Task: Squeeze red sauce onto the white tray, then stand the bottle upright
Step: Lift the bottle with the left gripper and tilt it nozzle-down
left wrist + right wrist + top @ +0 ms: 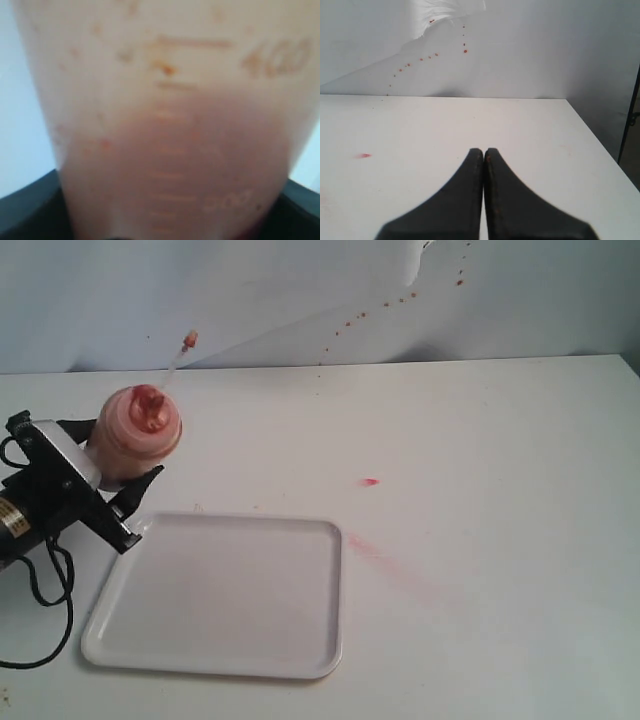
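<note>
At the left of the exterior view, the bottle [135, 435] is held up, tilted, near the white tray's [225, 595] back-left corner. Its red-stained nozzle [148, 408] points up and its tethered cap [190, 338] trails behind it. My left gripper [120, 455] is shut on the bottle's body. In the left wrist view the bottle [170, 75] fills the frame, with dark red sauce [190, 165] inside and a black finger [27, 212] at either side. The tray's surface looks plain white. My right gripper [484, 152] is shut and empty above bare table, out of the exterior view.
A small red drop [369, 481] lies on the table right of the tray, with a faint pink smear [390, 562] nearer the front. Red specks [392, 302] dot the white back wall. A black cable [50, 590] loops beside the left arm. The table edge [600, 145] runs well away from the right gripper.
</note>
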You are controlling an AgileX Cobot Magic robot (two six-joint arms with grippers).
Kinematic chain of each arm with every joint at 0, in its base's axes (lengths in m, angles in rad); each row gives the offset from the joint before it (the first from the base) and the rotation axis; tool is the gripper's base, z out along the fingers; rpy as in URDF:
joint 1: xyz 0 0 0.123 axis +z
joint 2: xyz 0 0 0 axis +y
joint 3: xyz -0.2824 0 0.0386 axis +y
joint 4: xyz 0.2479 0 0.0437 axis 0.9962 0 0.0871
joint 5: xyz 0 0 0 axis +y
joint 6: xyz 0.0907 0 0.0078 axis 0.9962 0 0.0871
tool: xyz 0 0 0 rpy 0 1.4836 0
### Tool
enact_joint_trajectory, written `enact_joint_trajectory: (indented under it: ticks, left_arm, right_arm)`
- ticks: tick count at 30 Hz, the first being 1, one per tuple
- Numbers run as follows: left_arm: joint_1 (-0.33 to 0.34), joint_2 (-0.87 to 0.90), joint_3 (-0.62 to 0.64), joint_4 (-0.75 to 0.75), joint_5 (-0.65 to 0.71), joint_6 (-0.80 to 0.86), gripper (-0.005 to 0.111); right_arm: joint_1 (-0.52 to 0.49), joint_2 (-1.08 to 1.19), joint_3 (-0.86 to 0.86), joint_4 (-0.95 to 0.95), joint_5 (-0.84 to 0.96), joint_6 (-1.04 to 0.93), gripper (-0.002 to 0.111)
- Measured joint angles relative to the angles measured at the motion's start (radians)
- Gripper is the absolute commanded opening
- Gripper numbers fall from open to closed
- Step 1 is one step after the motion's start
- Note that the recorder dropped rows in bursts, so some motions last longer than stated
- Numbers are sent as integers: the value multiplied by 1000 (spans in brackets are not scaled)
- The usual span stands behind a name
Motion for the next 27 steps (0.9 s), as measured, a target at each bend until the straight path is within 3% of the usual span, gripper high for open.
enact_joint_trajectory:
  ticks: [9, 19, 24, 27]
  left_arm:
    - [0, -12, 62, 5, 3, 222, 0]
    - [0, -277, 179, 3, 1, 277, 0]
    - [0, -300, 182, 3, -1, 277, 0]
    - [0, -317, 182, 3, -1, 277, 0]
  right_arm:
    - [0, 0, 0, 0, 0, 0, 0]
    - [0, 0, 0, 0, 0, 0, 0]
    - [0, 0, 0, 6, -19, 0, 0]
    - [0, 0, 0, 154, -128, 2, 0]
